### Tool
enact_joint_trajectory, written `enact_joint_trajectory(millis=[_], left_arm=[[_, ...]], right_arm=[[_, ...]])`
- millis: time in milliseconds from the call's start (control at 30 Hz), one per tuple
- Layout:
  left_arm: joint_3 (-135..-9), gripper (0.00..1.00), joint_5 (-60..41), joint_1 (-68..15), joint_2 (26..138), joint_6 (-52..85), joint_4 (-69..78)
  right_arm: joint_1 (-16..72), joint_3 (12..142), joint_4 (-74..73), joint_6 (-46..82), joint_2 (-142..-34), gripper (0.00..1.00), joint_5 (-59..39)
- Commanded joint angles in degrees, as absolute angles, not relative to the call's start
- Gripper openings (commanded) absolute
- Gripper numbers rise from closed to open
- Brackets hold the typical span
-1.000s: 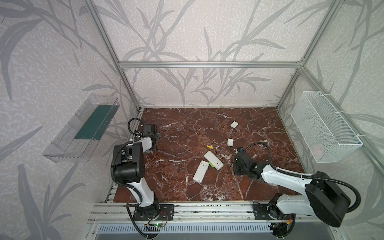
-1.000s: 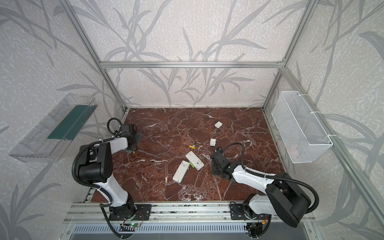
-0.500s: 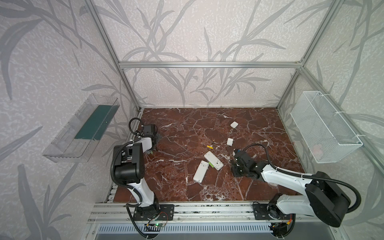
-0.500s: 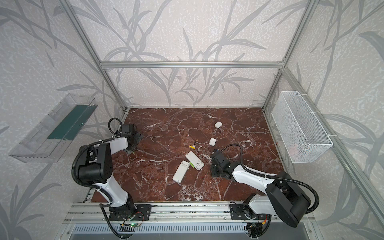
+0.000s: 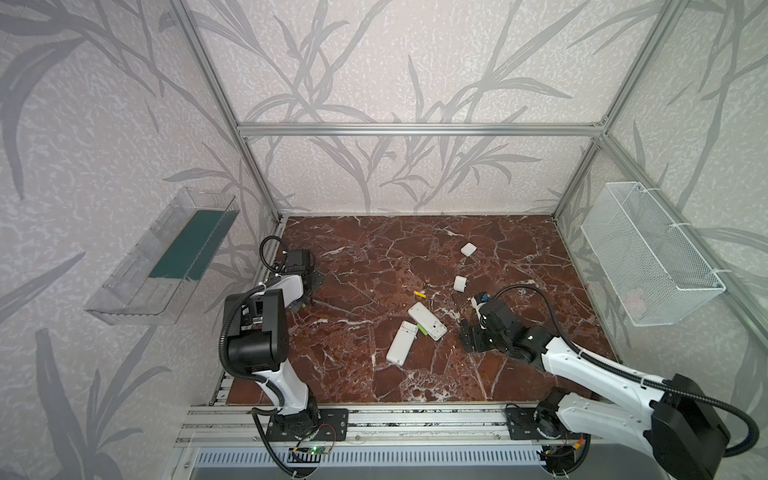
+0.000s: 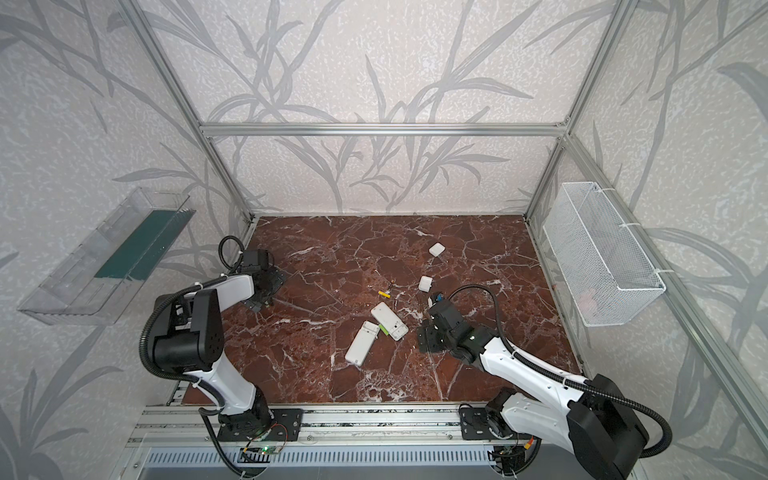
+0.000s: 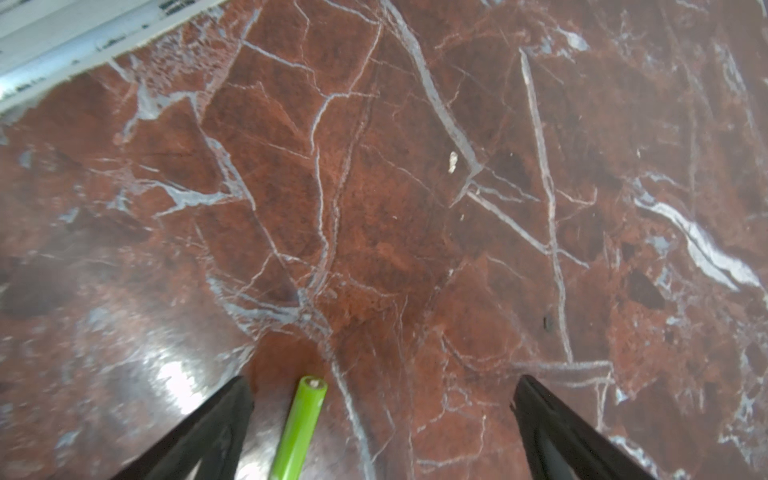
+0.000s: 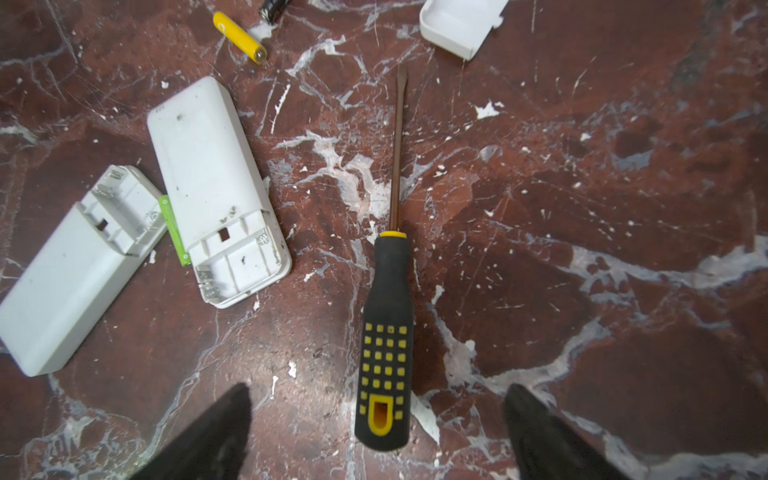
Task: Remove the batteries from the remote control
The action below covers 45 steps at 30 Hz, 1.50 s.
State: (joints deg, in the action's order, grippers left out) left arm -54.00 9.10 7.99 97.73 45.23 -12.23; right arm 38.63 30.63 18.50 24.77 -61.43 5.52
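Two white remotes (image 8: 216, 187) (image 8: 75, 270) lie back side up mid-floor, seen in both top views (image 5: 427, 321) (image 6: 360, 343). Their open bays show springs and no cells. A lime-green battery (image 8: 174, 230) lies between them, and a yellow battery (image 8: 241, 37) lies farther back (image 5: 419, 294). My right gripper (image 8: 378, 388) (image 5: 469, 340) is open just right of the remotes, over the black-and-yellow screwdriver (image 8: 388, 332) lying free on the floor. My left gripper (image 7: 382, 380) (image 5: 305, 291) is open at the left edge, and another lime-green battery (image 7: 299, 428) lies on the floor between its fingers.
Two small white covers (image 5: 467, 249) (image 5: 460, 283) lie behind the right gripper; one shows in the right wrist view (image 8: 459, 25). A white wire basket (image 5: 648, 257) hangs on the right wall. On the left wall is a clear shelf (image 5: 166, 257).
The right gripper's jaws have opened wide and it has shifted slightly toward the front. The left arm has moved slightly.
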Motion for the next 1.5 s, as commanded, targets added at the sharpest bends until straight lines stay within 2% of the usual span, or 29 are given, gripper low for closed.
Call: enact_joint_trajectory(millis=[0,133,267,367,467,567,667,800,933,1000,1100,1200,1267,1300,1400,1467], left_arm=[[-55.17,0.99,11.11,7.30,92.69,39.79,-14.27],[-54.28,0.99,14.93,5.00,88.36,30.35,-11.70],[-47.72,0.99,20.71,-0.11,82.59,16.23,-0.14],[-39.13,0.99,22.83,-0.70,78.50,16.35,12.80],[-30.88,0.99,20.67,-0.88,75.33,12.94,24.32],[-29.02,0.99,18.67,-0.79,74.07,9.97,25.91],[-27.25,0.99,18.29,-0.87,73.72,8.78,27.57],[-22.26,0.99,20.09,-0.87,75.35,7.98,37.43],[-20.53,0.99,19.35,-0.80,77.36,6.30,42.38],[-19.66,0.99,21.78,-0.79,77.90,6.18,45.57],[-15.75,0.99,23.04,-0.08,80.13,6.87,56.47],[-13.62,0.99,21.19,0.84,85.91,6.35,66.86],[-13.70,0.99,18.67,0.83,85.93,6.49,64.73],[-13.85,0.99,19.09,0.84,86.53,6.98,64.02],[-13.68,0.99,18.94,0.80,91.83,5.19,72.52],[-14.30,0.99,19.45,0.62,89.33,6.52,66.80]], right_arm=[[37.50,33.33,21.66,22.05,-59.41,0.99,7.20],[34.09,35.55,22.91,19.16,-58.79,0.99,6.95],[27.82,38.56,22.15,12.77,-59.39,0.99,8.20],[19.04,37.93,16.35,8.77,-60.86,0.99,4.60],[11.71,35.75,8.31,4.27,-63.13,0.99,2.84],[6.55,32.09,-2.73,2.89,-66.10,0.99,0.25],[5.89,27.41,-15.75,0.22,-69.48,0.99,0.26],[5.89,22.87,-31.87,-2.18,-74.45,0.99,0.27],[5.80,24.21,-37.97,-3.68,-79.87,0.99,-0.79],[5.80,23.18,-47.14,-4.83,-83.52,0.99,-0.44],[5.63,23.94,-49.99,-4.86,-88.84,0.99,-0.63],[5.45,21.77,-53.29,-4.41,-89.49,0.99,-0.31],[5.45,20.75,-57.80,-5.08,-91.09,0.99,-1.78],[5.45,21.12,-55.17,-5.63,-90.00,0.99,-2.90],[5.45,20.46,-58.69,-5.80,-91.26,0.99,-3.55],[5.45,21.19,-55.85,-5.85,-90.56,0.99,-3.49]])
